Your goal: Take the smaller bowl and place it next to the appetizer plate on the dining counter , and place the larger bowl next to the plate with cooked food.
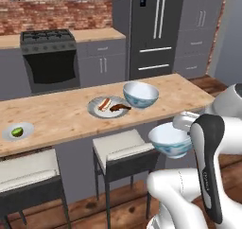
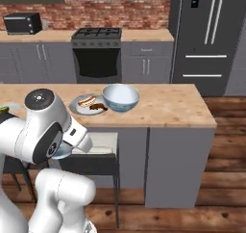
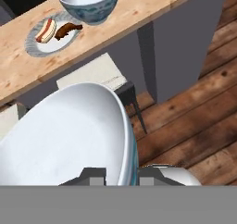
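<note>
My gripper (image 1: 185, 134) is shut on the rim of the smaller bowl (image 1: 169, 140), holding it in the air in front of the dining counter (image 1: 56, 114), short of the stools. In the hand view the smaller bowl (image 3: 65, 135) lies close, with its rim pinched between the fingertips of the gripper (image 3: 122, 179). The larger bowl (image 1: 140, 94) stands on the counter, just right of the plate with cooked food (image 1: 108, 106). The appetizer plate (image 1: 18, 131) with its green piece sits at the counter's far left. From the hand camera, the larger bowl (image 3: 88, 3) and the food plate (image 3: 52, 33) appear at the top.
Two cushioned stools (image 1: 123, 145) (image 1: 28, 169) stand under the counter's near edge. A stove (image 1: 49, 57), grey cabinets and a fridge (image 1: 156, 29) line the back wall. Wooden floor (image 3: 194, 107) lies open to the right of the counter's end.
</note>
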Controlling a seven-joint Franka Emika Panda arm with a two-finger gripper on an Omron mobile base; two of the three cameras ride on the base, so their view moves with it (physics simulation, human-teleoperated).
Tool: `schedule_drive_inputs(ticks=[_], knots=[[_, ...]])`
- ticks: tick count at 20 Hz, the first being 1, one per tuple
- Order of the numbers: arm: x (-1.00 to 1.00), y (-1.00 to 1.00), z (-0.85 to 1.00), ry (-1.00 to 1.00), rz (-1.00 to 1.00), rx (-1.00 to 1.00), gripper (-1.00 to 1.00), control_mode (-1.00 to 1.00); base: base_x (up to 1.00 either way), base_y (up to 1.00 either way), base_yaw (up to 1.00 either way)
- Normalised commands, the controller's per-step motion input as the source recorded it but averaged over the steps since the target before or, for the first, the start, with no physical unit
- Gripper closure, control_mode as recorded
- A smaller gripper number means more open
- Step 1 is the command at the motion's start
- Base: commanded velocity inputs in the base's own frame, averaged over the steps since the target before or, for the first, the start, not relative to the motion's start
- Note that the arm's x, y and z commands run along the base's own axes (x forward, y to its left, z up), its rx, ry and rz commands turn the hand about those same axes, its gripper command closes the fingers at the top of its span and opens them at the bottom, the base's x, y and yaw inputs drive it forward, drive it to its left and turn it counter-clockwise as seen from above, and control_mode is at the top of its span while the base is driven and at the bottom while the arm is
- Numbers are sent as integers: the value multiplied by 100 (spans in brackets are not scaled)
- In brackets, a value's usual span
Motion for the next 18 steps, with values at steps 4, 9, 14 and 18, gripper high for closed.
schedule_drive_inputs(ticks=[4,9,14,18], knots=[[0,0,0,0,0,0,100,100,6,94,6],[0,0,0,0,0,0,100,100,33,62,14],[0,0,0,0,0,0,100,100,38,61,15],[0,0,0,0,0,0,100,100,28,48,18]])
